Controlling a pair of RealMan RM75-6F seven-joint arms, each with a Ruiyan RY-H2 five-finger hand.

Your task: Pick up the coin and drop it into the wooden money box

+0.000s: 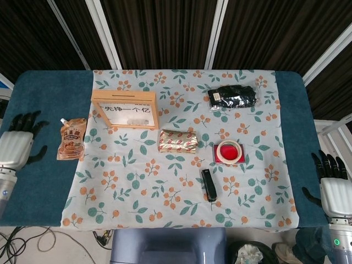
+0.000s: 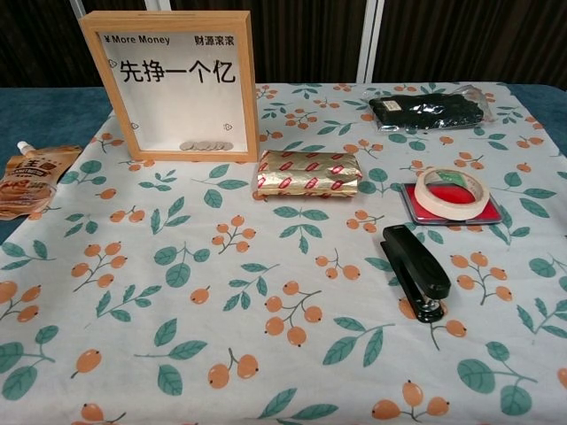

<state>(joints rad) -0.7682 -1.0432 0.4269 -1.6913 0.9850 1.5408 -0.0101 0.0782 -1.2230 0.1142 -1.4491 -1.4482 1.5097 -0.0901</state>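
The wooden money box (image 1: pixel 125 109) stands upright at the back left of the floral cloth, its clear front printed with Chinese characters. Several coins (image 2: pixel 205 146) lie in a row on the bottom inside the wooden money box (image 2: pixel 172 83). No loose coin shows on the cloth in either view. My left hand (image 1: pixel 16 145) hangs at the far left edge in the head view, off the cloth, fingers apart and empty. My right hand (image 1: pixel 332 184) sits at the lower right corner, beyond the table, fingers spread and empty. Neither hand appears in the chest view.
A snack pouch (image 1: pixel 71 139) lies left of the box. A gold-wrapped packet (image 1: pixel 177 141) sits mid-table, a tape roll (image 1: pixel 229 150) on a red pad to its right, a black stapler (image 1: pixel 208 184) in front, and a black bag (image 1: pixel 232 97) at the back right.
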